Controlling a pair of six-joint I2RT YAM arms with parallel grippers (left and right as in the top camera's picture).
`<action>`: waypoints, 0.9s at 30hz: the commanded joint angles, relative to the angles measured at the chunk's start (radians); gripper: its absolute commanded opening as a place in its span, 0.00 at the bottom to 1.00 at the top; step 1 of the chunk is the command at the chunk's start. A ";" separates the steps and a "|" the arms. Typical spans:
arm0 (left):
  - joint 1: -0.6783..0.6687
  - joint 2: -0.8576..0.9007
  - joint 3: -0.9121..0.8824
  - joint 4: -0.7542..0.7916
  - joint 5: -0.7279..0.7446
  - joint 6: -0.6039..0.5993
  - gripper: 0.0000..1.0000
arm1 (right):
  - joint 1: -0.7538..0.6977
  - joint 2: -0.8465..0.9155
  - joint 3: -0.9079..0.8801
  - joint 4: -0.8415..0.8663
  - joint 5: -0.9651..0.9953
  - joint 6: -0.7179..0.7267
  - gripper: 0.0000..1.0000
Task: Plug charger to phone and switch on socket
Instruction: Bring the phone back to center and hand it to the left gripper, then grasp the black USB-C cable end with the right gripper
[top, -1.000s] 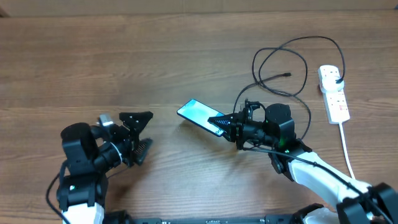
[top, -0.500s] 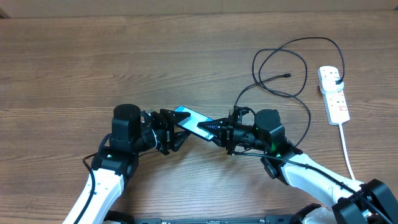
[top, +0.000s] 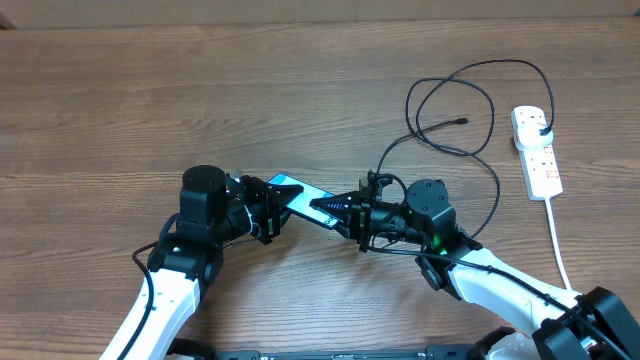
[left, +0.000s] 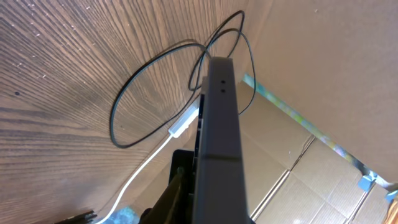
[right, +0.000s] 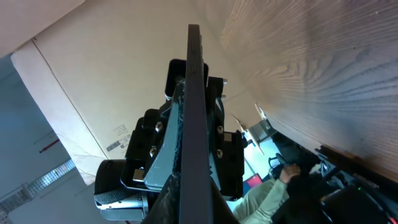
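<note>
Closing in since a second ago, the left jaws now pinch one end of the slim, glossy phone (top: 305, 198); the right jaws clamp the other end, the phone spanning between them over the wood-grained worktop (top: 200, 100).

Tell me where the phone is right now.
Overhead, the phone is near the middle of the table, held between the left tool and the right tool, one at each end.

The slim phone (top: 300, 195), light-blue screen showing, slants across mid-table. The thin black charger (top: 455, 122) loops to its right, connector tip lying free, plug in the white socket (top: 537, 150) farther right
</note>
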 joint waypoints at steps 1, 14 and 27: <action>-0.003 0.006 0.000 0.035 -0.010 -0.042 0.04 | 0.031 -0.012 0.018 0.002 0.065 -0.084 0.14; 0.047 0.017 0.000 -0.080 -0.028 0.155 0.04 | -0.168 -0.014 0.020 -0.398 0.348 -0.991 0.88; 0.130 0.704 0.298 0.532 0.689 0.060 0.04 | -0.372 -0.087 0.610 -1.489 0.813 -1.137 1.00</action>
